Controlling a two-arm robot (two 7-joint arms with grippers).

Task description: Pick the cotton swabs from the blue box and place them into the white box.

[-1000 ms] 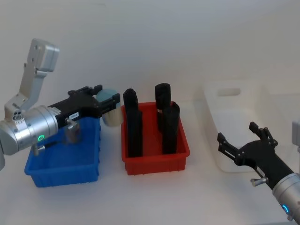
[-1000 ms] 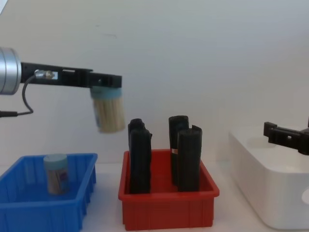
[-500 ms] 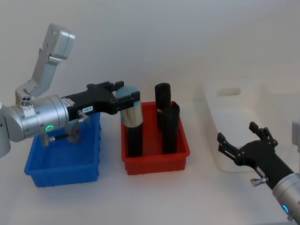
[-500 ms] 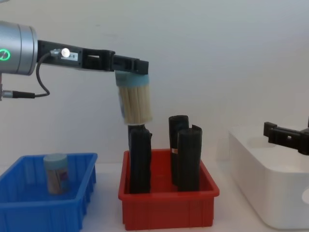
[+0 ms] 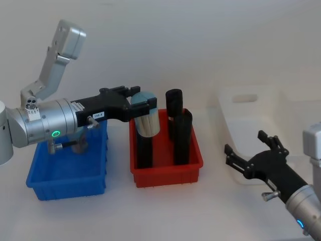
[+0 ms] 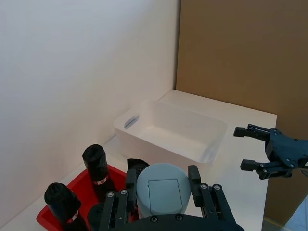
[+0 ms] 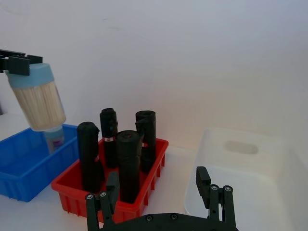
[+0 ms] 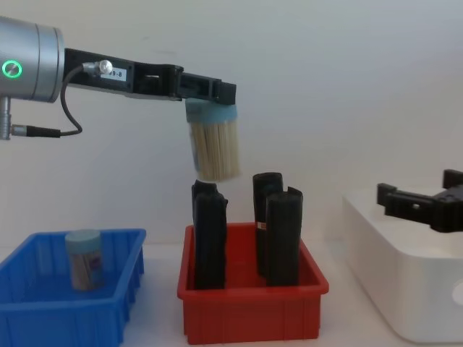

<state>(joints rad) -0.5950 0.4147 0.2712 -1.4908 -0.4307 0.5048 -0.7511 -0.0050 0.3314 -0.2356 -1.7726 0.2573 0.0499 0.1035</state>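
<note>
My left gripper [image 5: 142,103] is shut on the pale blue lid of a cotton swabs tub [image 5: 147,121], which hangs in the air over the left part of the red bin. From the side the tub [image 8: 215,148] hangs just above a black roll, packed with beige sticks. A second cotton swabs tub [image 8: 83,259] stands upright in the blue box [image 8: 43,318]. The white box [image 5: 224,120] sits at the far right. My right gripper [image 5: 246,148] hovers open in front of the white box, holding nothing.
A red bin [image 5: 168,175] with several tall black rolls [image 8: 282,235] stands between the blue box [image 5: 70,188] and the white box [image 8: 405,289]. A plain wall lies behind the table. Bare tabletop lies in front of the bins.
My left arm has carried the cotton swabs tub to the right, from beside the blue box to over the red bin. My right gripper has shifted slightly left.
</note>
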